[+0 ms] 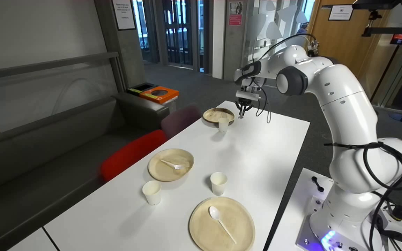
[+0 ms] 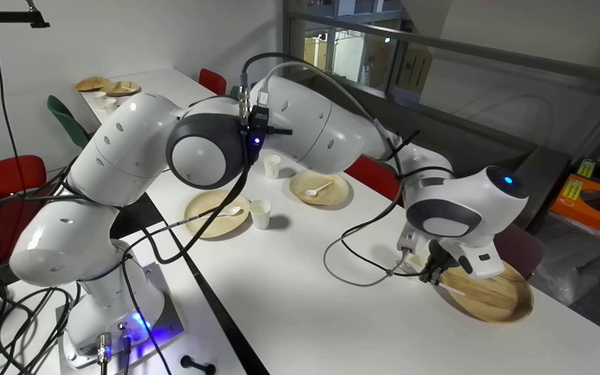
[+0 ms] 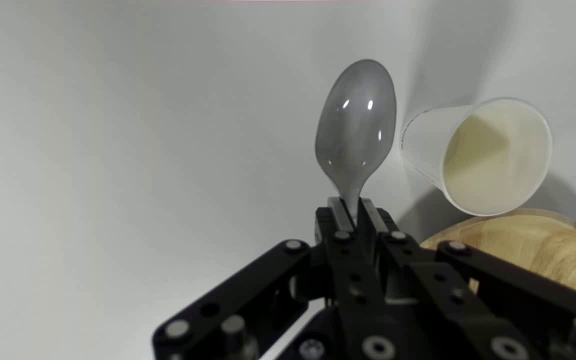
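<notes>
The end effector [image 3: 352, 210] is clamped on the handle of the spoon [image 3: 359, 117], inside the edges of the surface [image 3: 133, 175], beside the cup [image 3: 498, 155] and near the plate [image 3: 548, 245]; spoon height is hard to judge.

Spoon [image 3: 357, 120]: glossy, smooth, plastic-looking. Plate [image 3: 538, 245]: grained wood. Cup [image 3: 480, 156]: smooth, paper-like.

In the wrist view, the pincer [image 3: 352, 205] partly hides the spoon [image 3: 357, 125], centre, and the plate [image 3: 538, 241], lower right.
</notes>
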### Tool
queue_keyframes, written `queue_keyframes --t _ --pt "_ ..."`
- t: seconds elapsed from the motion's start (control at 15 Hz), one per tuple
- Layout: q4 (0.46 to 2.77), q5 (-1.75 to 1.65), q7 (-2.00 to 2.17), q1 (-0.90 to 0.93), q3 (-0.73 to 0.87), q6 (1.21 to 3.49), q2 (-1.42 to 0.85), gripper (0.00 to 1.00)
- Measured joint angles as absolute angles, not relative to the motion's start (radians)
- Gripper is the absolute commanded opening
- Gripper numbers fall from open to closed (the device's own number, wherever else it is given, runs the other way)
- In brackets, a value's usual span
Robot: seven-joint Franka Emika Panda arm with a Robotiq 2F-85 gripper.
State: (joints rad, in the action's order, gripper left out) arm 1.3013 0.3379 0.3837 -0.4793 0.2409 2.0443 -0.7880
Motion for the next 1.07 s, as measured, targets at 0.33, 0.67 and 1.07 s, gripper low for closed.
queue_keyframes --t 0.33,0.67,1.07 --pt "1.058 0.316 0.435 -0.493 0.243 1.766 -0.871 0.02" --pt "0.813 0.272 0.433 -0.525 0.243 1.505 -0.973 0.02" --pt "0.606 0.268 0.512 -0.561 0.235 1.419 -1.094 0.02"
